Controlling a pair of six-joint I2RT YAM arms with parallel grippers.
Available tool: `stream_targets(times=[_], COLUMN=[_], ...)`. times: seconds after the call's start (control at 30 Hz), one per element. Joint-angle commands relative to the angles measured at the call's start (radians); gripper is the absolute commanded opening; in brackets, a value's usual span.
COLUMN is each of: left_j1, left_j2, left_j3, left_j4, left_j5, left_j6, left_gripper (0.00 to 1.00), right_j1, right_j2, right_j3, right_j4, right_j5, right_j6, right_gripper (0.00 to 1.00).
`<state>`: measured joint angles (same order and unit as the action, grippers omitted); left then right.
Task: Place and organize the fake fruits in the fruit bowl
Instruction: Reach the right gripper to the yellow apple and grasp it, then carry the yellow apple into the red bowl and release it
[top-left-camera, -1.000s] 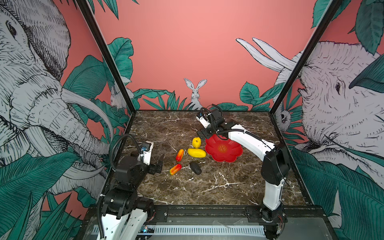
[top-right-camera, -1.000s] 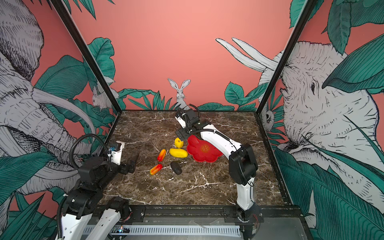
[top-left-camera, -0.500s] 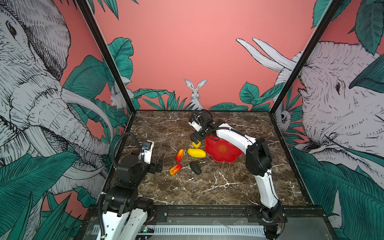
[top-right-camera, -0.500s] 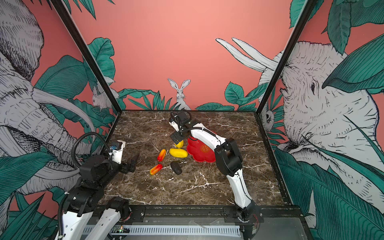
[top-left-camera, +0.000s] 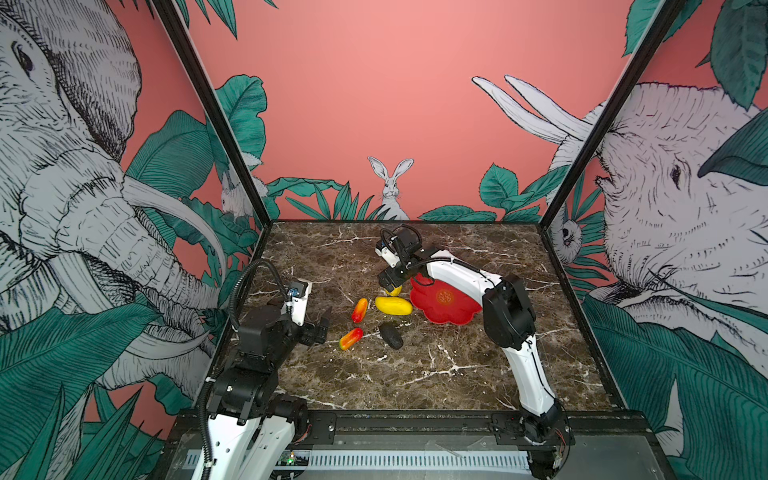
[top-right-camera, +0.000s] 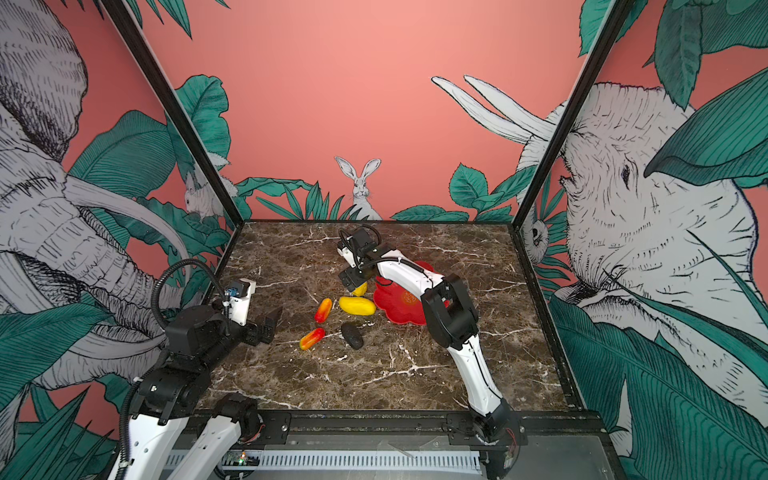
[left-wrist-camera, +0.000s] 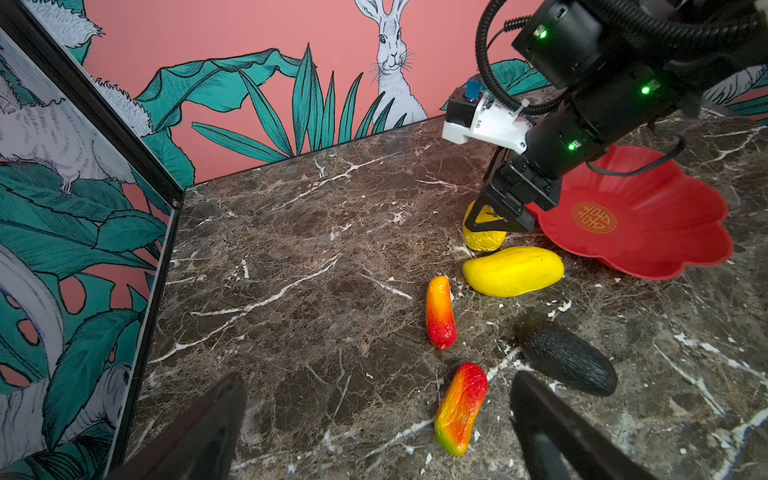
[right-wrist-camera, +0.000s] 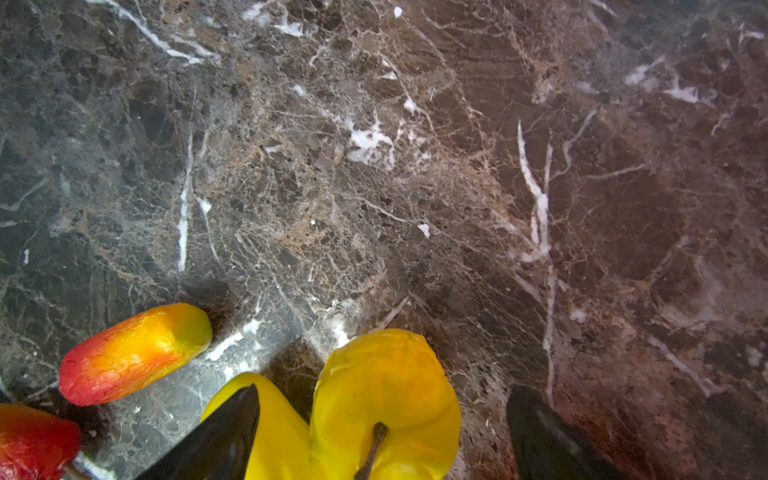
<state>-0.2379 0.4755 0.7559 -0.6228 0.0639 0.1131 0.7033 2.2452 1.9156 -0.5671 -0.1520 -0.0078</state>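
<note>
Now, in both top views, our right gripper (top-left-camera: 388, 286) had swung off the fruit bowl (top-left-camera: 453, 311) to the round yellow fruit (top-left-camera: 395, 291) beside it. Left wrist: our left gripper (left-wrist-camera: 378, 378) gaped empty. Right wrist: jaws straddled it unclamped; grasping seemed next.

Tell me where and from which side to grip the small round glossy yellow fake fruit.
Best grip the round yellow fruit across its middle, straight down from above. The red flower-shaped bowl and the long yellow oval fruit crowd its sides, leaving the top clear. The open right gripper hangs astride it.
</note>
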Motion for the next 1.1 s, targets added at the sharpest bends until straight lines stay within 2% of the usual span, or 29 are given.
stream_targets(times=[0.0,0.27,0.43,0.6,0.83,1.07], left_j1=[0.002,0.002,0.007,0.011,0.026,0.034], left_j2=[-0.003,0.006,0.001,0.004,0.014,0.017], left_j3=[0.008,0.01,0.006,0.003,0.006,0.005], left_j4=[0.008,0.008,0.014,0.018,0.017,0.02], left_j5=[0.0,-0.003,0.017,0.008,0.014,0.019], left_j6=[0.002,0.004,0.005,0.005,0.005,0.005], left_gripper=[1.0,1.0,1.0,1.0,1.0,1.0], right_j1=[0.003,0.002,0.003,0.001,-0.013,-0.117], right_j2=[0.024,0.048,0.049,0.001,-0.137,-0.266], right_j3=[0.0,-0.01,0.002,0.06,0.069,-0.117], right_j4=[0.022,0.027,0.019,-0.052,-0.082,0.011], right_j5=[0.005,-0.004,-0.011,-0.003,-0.014,0.002], right_j6=[0.015,0.028,0.02,-0.044,-0.092,-0.063], right_gripper=[0.87,0.78,0.64,0.45,0.38,0.34])
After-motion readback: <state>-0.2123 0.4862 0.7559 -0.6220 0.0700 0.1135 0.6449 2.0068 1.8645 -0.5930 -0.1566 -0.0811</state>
